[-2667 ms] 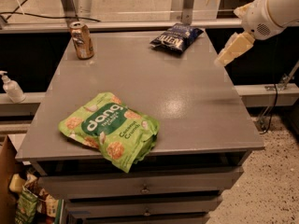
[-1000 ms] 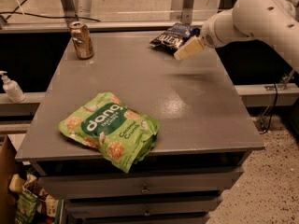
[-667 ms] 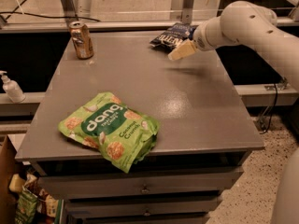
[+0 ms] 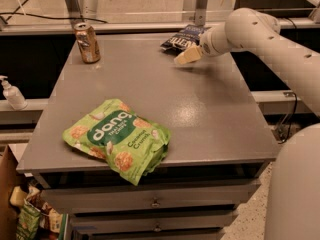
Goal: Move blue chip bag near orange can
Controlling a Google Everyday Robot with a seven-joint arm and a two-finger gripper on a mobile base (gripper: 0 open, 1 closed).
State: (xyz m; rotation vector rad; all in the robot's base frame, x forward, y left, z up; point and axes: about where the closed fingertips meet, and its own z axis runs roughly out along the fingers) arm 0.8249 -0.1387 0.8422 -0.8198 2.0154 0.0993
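Observation:
The blue chip bag (image 4: pixel 182 37), small, dark navy with white lettering, lies at the far edge of the grey table (image 4: pixel 200 109), right of the middle. The orange can (image 4: pixel 87 42) stands upright at the far left corner. My gripper (image 4: pixel 184 58) hangs on the white arm coming in from the right, its pale fingers pointing left and down just in front of the blue chip bag, close to its near edge. The gripper holds nothing that I can see.
A large lime-green "dang" bag (image 4: pixel 117 139) lies at the table's near left. A white pump bottle (image 4: pixel 12 94) stands on a ledge left of the table. Drawers sit below the tabletop, and a box with packets stands on the floor at the lower left.
The arm has swung from the right side to the left and forward, bringing the gripper down in front of the blue chip bag. The bag and the can have not moved.

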